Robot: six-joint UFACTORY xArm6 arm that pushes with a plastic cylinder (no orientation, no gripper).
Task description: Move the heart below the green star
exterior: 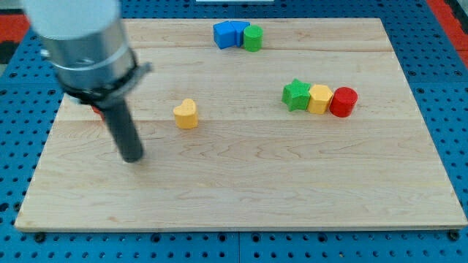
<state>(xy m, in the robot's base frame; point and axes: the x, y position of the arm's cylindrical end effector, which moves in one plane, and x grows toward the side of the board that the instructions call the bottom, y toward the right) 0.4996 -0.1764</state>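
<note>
Nearest the camera: my tip, lower end of a dark rod under a grey cylinder body, moving low over the counter in its left half. Jaws: none fitted, so no state to tell; the rod ends plain.

Yellow heart: left of the counter's middle, lying alone. My tip is at about 8 o'clock from it, near but apart.

Green star: at 3 o'clock from the heart, well apart, in the right half. First of a row of three that run toward 3 o'clock.

Yellow block: touching the star on its 3 o'clock side; shape roughly hexagonal, not certain.

Red cylinder: touching the yellow block at 3 o'clock, end of the row.

Blue block: near the counter's far edge, at about 1 o'clock from the heart; angular, exact shape unclear.

Green cylinder: touching the blue block on its 3 o'clock side.

Red piece: small sliver showing at the rod's 9 o'clock side, mostly hidden; shape cannot be told.

Blue pegboard: surrounds the counter on all sides.
</note>
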